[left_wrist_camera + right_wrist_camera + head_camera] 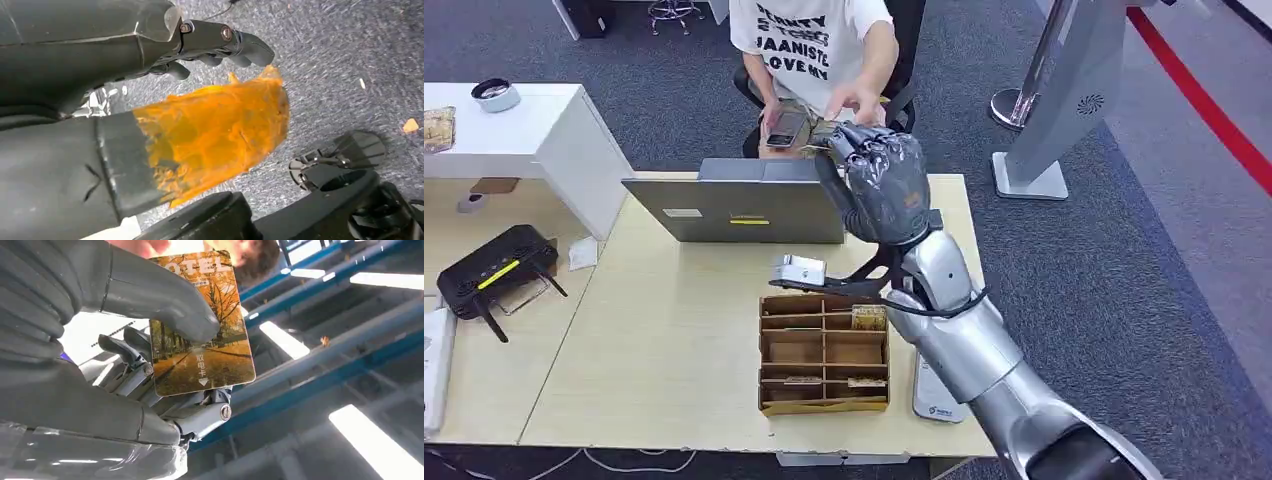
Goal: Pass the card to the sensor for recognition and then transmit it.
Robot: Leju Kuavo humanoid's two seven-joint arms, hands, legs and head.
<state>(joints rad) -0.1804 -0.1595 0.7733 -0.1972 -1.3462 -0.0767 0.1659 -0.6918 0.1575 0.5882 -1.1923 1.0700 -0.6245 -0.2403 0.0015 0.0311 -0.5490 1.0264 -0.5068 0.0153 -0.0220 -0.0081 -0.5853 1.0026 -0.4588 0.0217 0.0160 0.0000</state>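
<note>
**Right wrist view: card pinched in the raised robot hand, a person's fingers at its far end**

Right wrist view shows the card (202,335), printed with an autumn avenue of orange trees and the letters "OTEL" at one end, clamped in the right robot hand (150,345). The thick grey thumb (165,302) presses across the printed face, and the darker fingers (125,352) back it from behind, so the card stands out past the fingertips. A person's fingers (150,246) are at the card's far end; whether they grip it cannot be told.

From the head view, the right arm (954,320) rises from the lower right and stretches forward over the surface (664,330), with the right robot hand (879,175) held high, beyond the open laptop (739,205). The person's hand (856,98) reaches down to the fingertips there. The person sits behind the surface and holds a phone (786,128) in the other hand.

The arm carries a small silver box (799,270) on a bracket, and under the arm lies a brown divided cardboard tray (824,350), with a white device (932,395) beside the tray. A black router (499,268) sits on the neighbouring surface.

Left wrist view shows the left robot hand (150,100) hanging over grey carpet (340,60), its fingers extended with nothing in them and its thumb wrapped in orange tape.
</note>
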